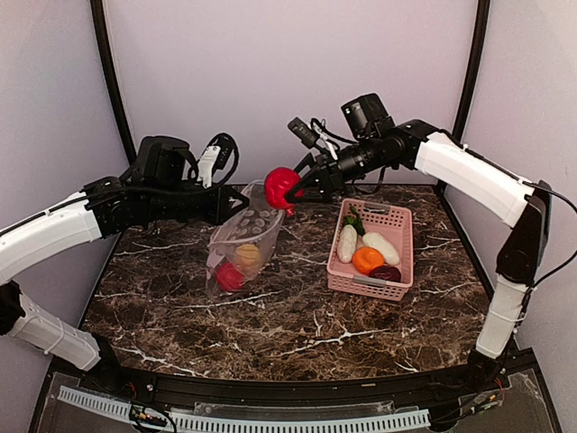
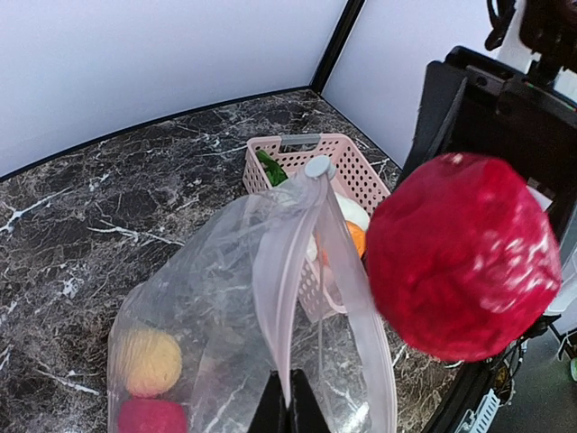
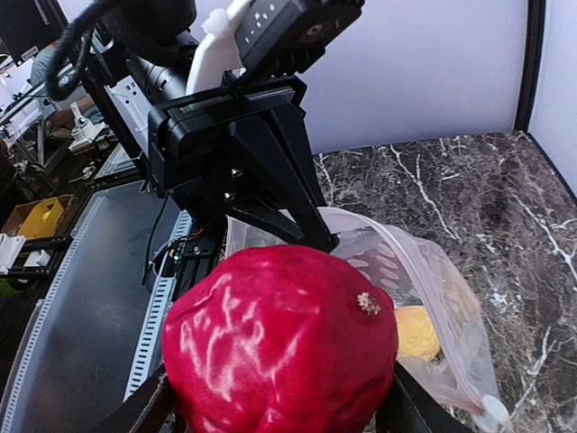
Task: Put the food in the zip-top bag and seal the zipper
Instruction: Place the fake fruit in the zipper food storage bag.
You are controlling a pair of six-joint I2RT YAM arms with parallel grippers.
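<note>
My left gripper is shut on the rim of the zip-top bag and holds its mouth up; the pinched zipper strip runs up from my fingertips in the left wrist view. Inside the bag lie a yellow fruit and a red fruit. My right gripper is shut on a red pomegranate and holds it just right of the bag's mouth, above the table. The pomegranate fills the lower middle of the right wrist view and shows in the left wrist view.
A pink slotted basket stands at the right on the marble table. It holds two white oblong pieces, an orange, a dark red piece and a green leafy piece.
</note>
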